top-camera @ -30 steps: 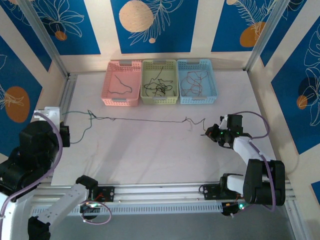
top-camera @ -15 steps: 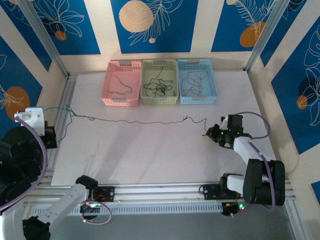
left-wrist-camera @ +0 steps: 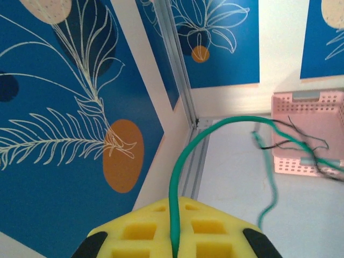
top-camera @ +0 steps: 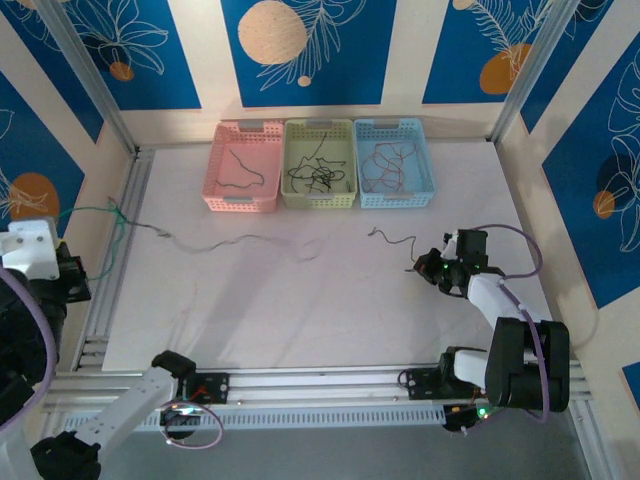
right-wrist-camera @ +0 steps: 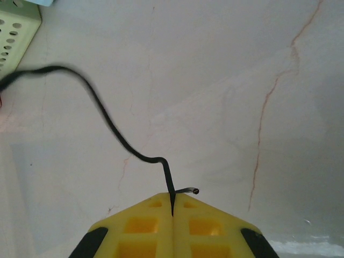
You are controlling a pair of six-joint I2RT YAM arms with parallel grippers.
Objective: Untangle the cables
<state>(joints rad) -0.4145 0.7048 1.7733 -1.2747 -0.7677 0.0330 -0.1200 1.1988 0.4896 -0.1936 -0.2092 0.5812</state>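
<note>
My left gripper (top-camera: 55,222) is off the table's left edge, shut on a green cable (top-camera: 95,208). In the left wrist view that green cable (left-wrist-camera: 185,156) runs out from between the yellow pads (left-wrist-camera: 215,231) and arcs toward the pink basket (left-wrist-camera: 312,134). A thin dark cable (top-camera: 230,240) lies slack across the middle of the table. At the right my right gripper (top-camera: 420,268) is shut on a short black cable (top-camera: 392,240). The right wrist view shows the black cable (right-wrist-camera: 113,129) pinched at its end, with my right gripper (right-wrist-camera: 172,215) low over the table.
Three baskets stand in a row at the back: pink (top-camera: 215,165), green (top-camera: 288,165) and blue (top-camera: 430,165), each with loose wires inside. Metal rails (top-camera: 110,280) border the table on the left and front. The blue basket is nearest the right gripper.
The left arm has pulled further left past the table's edge with the green cable. The line stretched between the grippers has parted and gone slack. The right arm has not moved.
</note>
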